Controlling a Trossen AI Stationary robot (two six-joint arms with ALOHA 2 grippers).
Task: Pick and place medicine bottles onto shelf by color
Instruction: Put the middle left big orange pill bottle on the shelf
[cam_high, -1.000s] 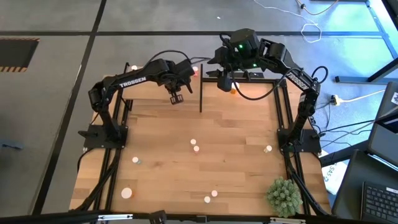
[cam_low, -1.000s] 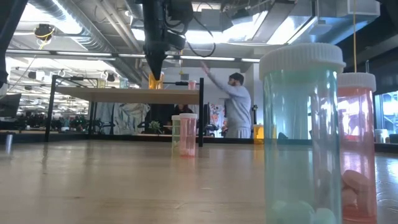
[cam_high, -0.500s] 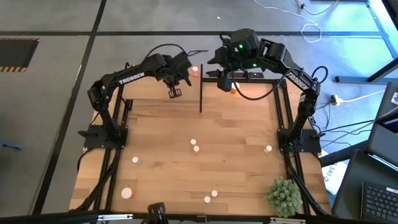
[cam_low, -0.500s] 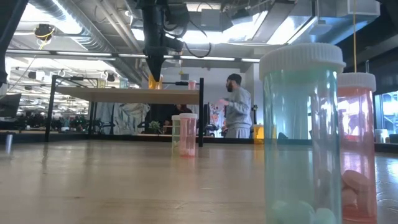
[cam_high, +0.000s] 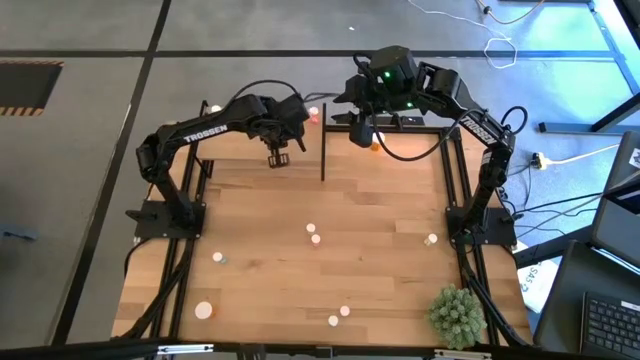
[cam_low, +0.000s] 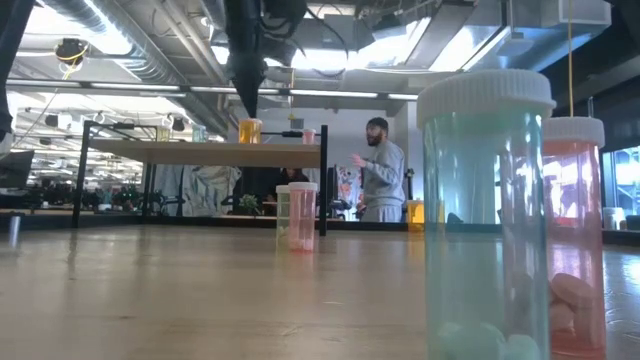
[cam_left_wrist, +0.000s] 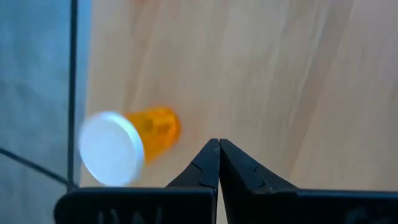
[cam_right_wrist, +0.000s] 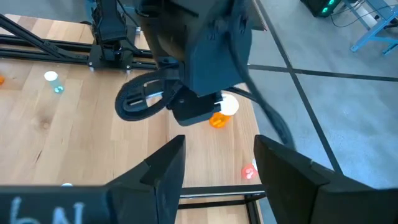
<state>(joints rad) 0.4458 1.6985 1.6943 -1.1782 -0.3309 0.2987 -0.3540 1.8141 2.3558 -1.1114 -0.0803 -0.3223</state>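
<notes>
An orange medicine bottle with a white cap stands on the shelf and also shows in the low view. My left gripper hangs shut just above and beside it, touching nothing. A reddish bottle stands farther along the shelf. My right gripper stays open high over the shelf's right part, with nothing between its fingers. Several more bottles stand on the table, such as a pair at the middle.
Black shelf posts rise between the two arms. A pale green and a reddish bottle stand on the table in front of the shelf. Two large bottles are close to the low camera. A spiky green plant ball sits at the near right corner.
My left gripper, shut throughout, has risen off the orange bottle on the shelf and rolled a little. The bottle stays standing and now shows whole below the fingertips.
</notes>
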